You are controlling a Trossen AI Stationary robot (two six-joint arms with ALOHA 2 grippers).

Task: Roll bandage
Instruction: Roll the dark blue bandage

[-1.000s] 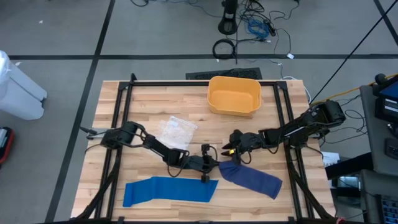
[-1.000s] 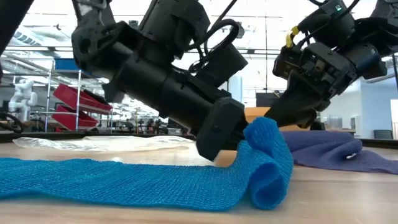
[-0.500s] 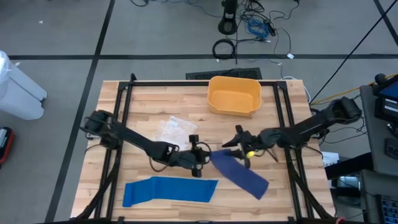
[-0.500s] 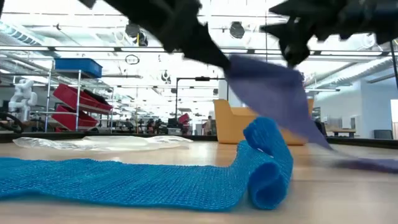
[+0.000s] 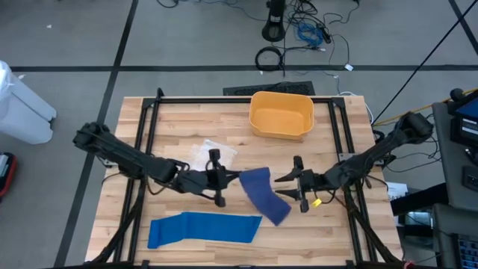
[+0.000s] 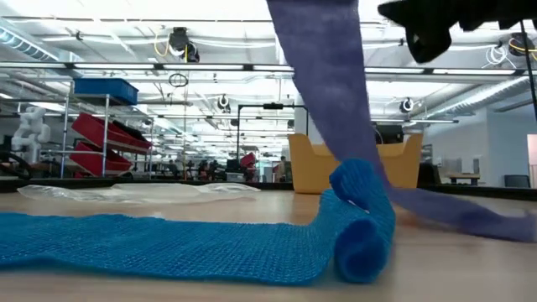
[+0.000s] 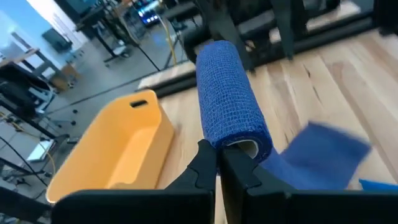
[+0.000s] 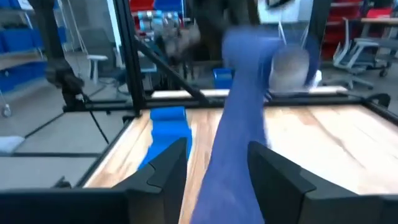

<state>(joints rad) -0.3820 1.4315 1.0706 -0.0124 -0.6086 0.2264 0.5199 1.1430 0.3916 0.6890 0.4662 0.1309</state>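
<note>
Pinching dark blue bandage in clenched left tool, right tool spread, released.

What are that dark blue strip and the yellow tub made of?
The dark blue strip looks like soft, matte woven elastic fabric: its gauze-like weave shows and it drapes limply. The yellow tub seems to be smooth moulded plastic, with rounded corners and a faint sheen.

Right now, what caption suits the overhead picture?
Left gripper lifts dark blue bandage; open right gripper beside it.
</note>
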